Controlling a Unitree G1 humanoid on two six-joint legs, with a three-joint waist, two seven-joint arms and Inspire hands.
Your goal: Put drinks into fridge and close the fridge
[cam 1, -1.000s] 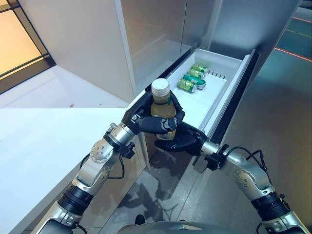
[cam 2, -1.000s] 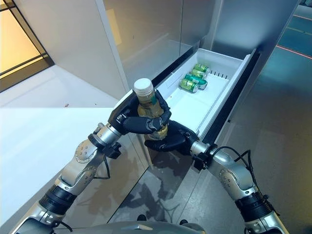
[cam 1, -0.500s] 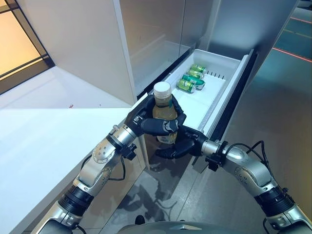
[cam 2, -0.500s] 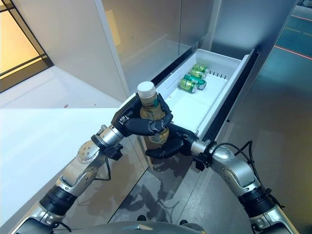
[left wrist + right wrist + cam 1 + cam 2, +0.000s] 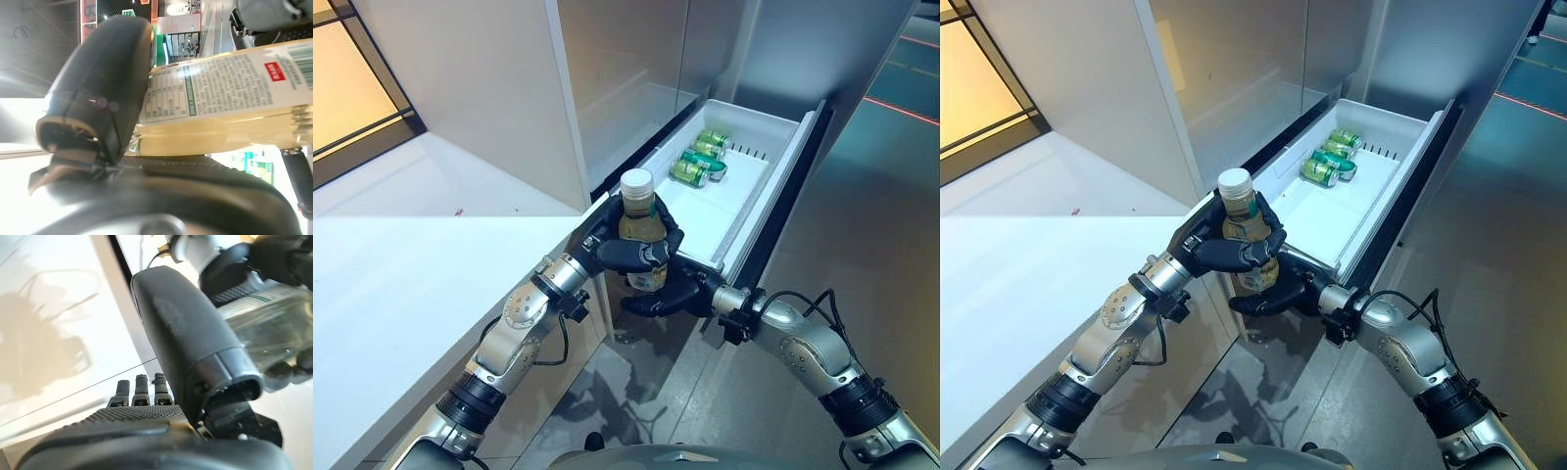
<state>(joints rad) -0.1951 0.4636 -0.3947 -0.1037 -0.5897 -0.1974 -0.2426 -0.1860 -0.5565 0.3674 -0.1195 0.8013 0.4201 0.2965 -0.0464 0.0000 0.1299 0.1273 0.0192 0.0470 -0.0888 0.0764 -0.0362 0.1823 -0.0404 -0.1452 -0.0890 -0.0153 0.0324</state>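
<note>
Left hand (image 5: 628, 251) curls round the white-capped bottle of amber drink (image 5: 640, 227), upright just before the open white fridge drawer (image 5: 756, 201). Right hand (image 5: 664, 296), fingers spread, cups beneath the bottle. Risk: a careless handover tips the bottle short of the drawer, whose far end holds green cans (image 5: 699, 159).

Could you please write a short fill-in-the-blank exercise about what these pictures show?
1. The left robot hand is curled round a bottle with a ____ cap.
2. The right robot hand sits ____ the bottle's base.
3. The green cans lie in the open ____.
4. The drawer holds ____ green cans.

Missing words: white; under; drawer; four
</note>
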